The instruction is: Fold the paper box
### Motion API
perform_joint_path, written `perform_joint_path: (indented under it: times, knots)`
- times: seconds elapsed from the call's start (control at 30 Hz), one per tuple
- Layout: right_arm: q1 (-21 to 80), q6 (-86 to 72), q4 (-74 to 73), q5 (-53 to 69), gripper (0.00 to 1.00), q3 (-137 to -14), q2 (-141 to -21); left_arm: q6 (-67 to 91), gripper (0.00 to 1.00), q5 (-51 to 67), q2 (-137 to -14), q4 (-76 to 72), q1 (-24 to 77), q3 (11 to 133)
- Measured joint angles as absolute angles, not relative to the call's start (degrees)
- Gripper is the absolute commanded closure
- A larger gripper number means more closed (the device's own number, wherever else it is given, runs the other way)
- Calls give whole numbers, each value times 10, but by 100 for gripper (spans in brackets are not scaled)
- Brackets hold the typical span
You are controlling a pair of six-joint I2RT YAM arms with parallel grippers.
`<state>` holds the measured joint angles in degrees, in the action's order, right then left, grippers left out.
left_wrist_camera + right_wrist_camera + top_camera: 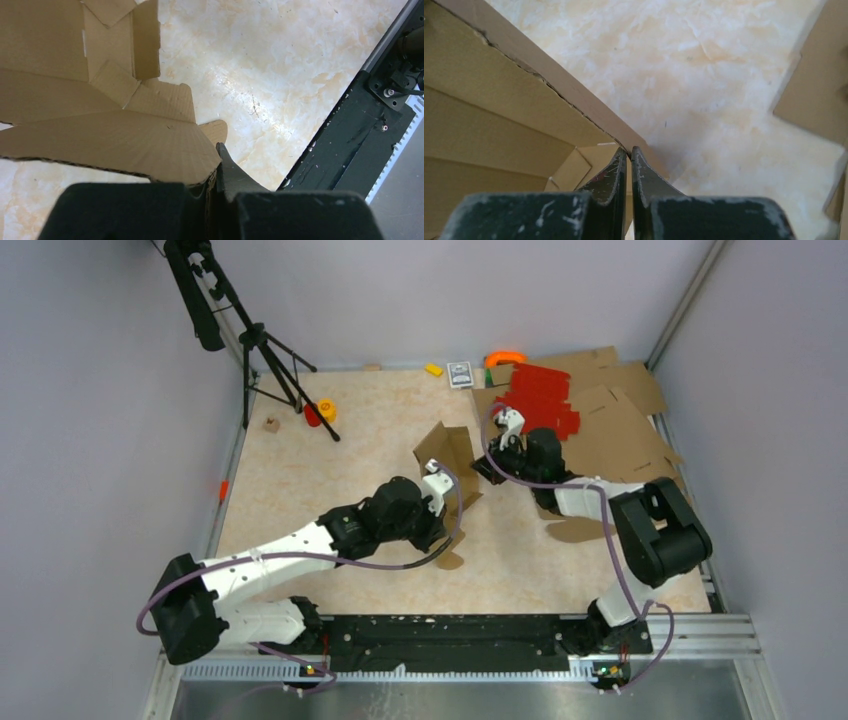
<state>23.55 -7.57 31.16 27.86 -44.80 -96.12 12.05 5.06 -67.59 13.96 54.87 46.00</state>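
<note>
The right gripper [629, 150] filled the bottom of the frame, its dark, scuffed jaws pressed together with only a thin slit between them. Their tips met the torn top edge of the paper box [499, 110], whose brown corrugated wall ran diagonally from the upper left down to them; whether the edge was pinched could not be told. Creased inner panels lay left of the jaws. Beyond stretched the marbled beige worktop [704, 85]. A flat brown cardboard piece [819, 85] lay at the right edge.
</note>
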Motion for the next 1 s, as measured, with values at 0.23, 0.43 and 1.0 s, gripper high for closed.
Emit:
perform_joint_path:
  times: [0.23,0.43,1.0]
  knots:
    - [280,-147,293,160,100,-368,-866,121,100,50,-673,146,549,461]
    - [325,-204,265,42,100,-319,-804,123,100,60,-669,147,548,461]
    - [360,-315,40,-79,100,-303,-674,198,100,260,-648,58,410,452]
